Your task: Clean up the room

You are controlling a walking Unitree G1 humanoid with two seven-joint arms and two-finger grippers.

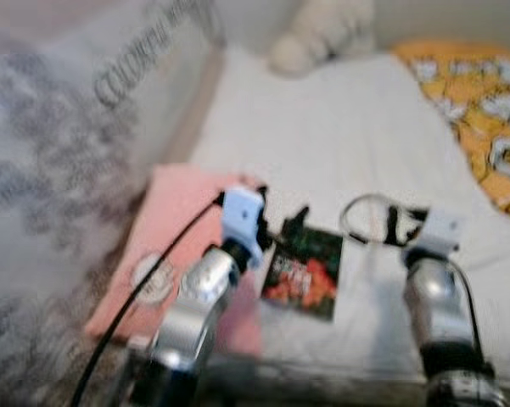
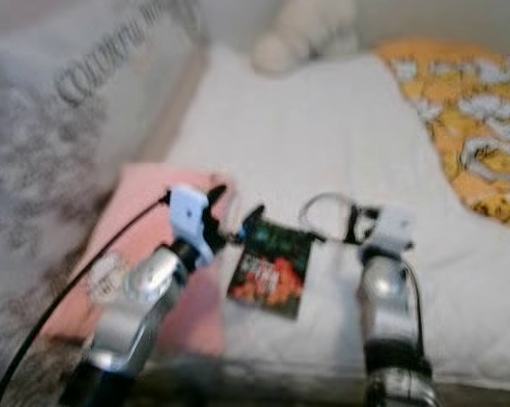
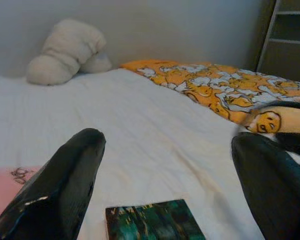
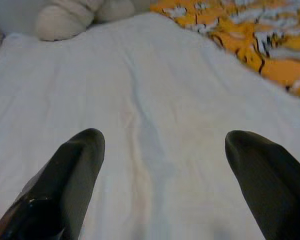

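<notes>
Book (image 1: pixel 304 273) is lying on the white bed (image 1: pixel 339 161), long axis running away from the robot | left end effector (image 1: pixel 282 222) is hovering just beside its far-left corner, fingers spread, nearer | right end effector (image 1: pixel 375 222) is gaping over bare sheet

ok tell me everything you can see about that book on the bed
The book is a thin, flat paperback-looking thing with a dark green cover and red-orange artwork and lettering, too blurred to read. It lies face up on the white bed sheet, slightly skewed, beside the pink cloth. The open left gripper hovers at its far-left corner.
</notes>
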